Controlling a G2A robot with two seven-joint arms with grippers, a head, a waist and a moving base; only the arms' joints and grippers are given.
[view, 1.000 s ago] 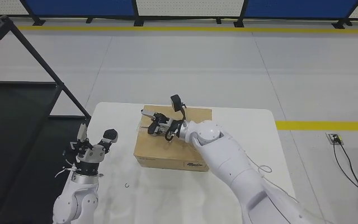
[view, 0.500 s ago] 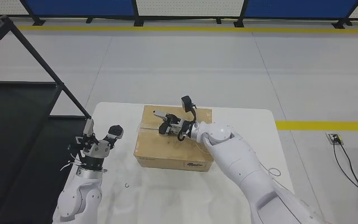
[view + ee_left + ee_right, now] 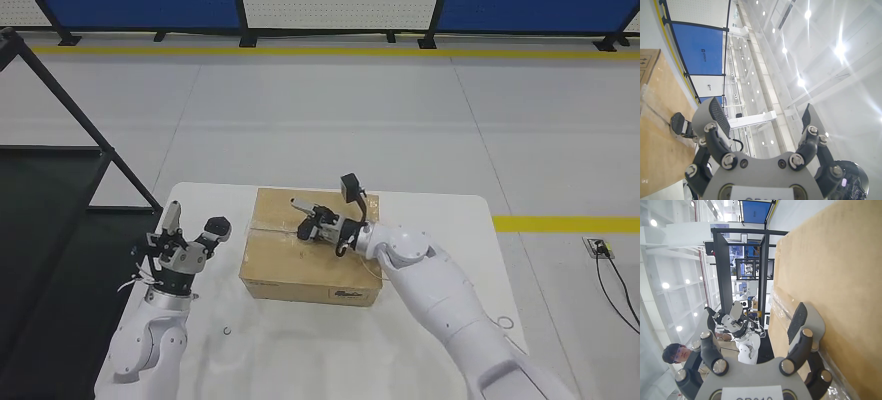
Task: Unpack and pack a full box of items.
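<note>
Count taken: one cardboard box (image 3: 310, 262) on one white tabletop (image 3: 440, 225). One small ring-shaped item (image 3: 228, 329) lay on the tabletop beside the box. Two grippers were logged: left gripper (image 3: 195, 222) and right gripper (image 3: 312, 212). Each had two jaws, spread apart.

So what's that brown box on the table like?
The cardboard box is plain brown, shut, its top flaps sealed along the middle seam with crinkled clear tape. It sits flat on the white table. The right gripper, open, lies over its top, one finger seemingly against the taped seam.
</note>
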